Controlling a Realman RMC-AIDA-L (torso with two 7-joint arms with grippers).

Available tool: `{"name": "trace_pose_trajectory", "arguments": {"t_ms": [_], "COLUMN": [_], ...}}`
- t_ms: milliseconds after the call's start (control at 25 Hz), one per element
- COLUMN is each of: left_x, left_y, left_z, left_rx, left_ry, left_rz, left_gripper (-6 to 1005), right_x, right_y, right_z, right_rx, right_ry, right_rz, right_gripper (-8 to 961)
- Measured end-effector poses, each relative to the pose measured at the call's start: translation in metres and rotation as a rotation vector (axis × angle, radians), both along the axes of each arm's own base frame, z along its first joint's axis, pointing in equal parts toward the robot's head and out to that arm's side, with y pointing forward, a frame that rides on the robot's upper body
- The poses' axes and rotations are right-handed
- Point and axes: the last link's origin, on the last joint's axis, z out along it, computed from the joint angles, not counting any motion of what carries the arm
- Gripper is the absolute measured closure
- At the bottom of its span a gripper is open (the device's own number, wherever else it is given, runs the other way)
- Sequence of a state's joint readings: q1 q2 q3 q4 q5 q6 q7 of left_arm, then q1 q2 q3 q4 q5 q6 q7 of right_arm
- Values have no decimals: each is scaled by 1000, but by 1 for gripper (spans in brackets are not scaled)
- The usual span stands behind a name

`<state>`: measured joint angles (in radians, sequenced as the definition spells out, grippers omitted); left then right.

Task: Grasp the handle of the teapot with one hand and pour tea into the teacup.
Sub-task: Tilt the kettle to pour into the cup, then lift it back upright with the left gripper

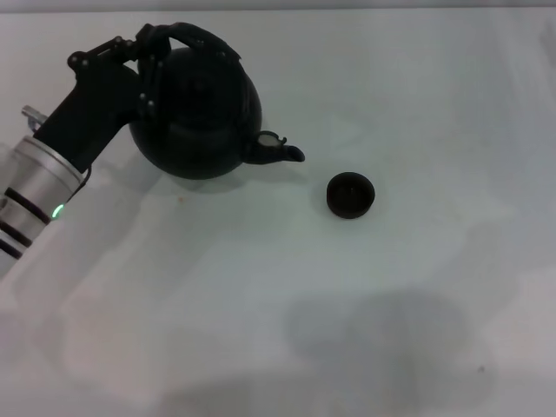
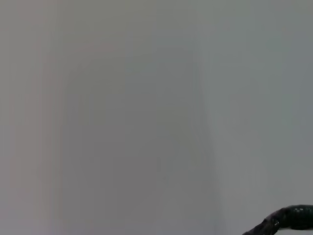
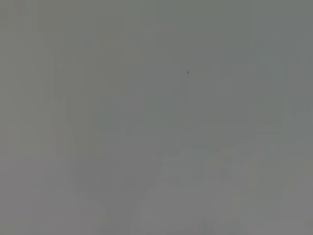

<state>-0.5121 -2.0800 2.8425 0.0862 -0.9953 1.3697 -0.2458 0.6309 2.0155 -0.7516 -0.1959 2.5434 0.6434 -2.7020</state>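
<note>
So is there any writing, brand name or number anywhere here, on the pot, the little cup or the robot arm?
None can be read.
Teapot: plain matte black, no lettering; only a pale spot near the spout.
Teacup: plain dark, no marks.
Left gripper at the handle: no label; the arm shows a small green light, not a sign.
Table: no text.
The wrist views show no writing.

Tabletop (image 1: 261,304) open around cup (image 1: 350,194); only pot's (image 1: 200,113) spout (image 1: 278,153) close on its left.
</note>
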Motion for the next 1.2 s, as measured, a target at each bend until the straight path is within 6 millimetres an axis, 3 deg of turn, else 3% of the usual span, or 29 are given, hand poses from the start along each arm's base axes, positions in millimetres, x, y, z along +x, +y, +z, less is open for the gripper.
{"name": "trace_pose_trajectory", "arguments": {"t_ms": [520,1200], "left_x": [8,32], "left_y": [5,27], "left_z": [-15,-29], "left_rx": [1,-41], "left_ry": [133,213], "left_rz": [-44,-101], "left_gripper": [873,874], "right_x": [1,3], "right_y": [-4,-6], "right_z": [-9,-11], "right_rx": [-21,-23], "right_ry": [13,19], "right_rz": [-7,-16], "right_gripper": [121,121]}}
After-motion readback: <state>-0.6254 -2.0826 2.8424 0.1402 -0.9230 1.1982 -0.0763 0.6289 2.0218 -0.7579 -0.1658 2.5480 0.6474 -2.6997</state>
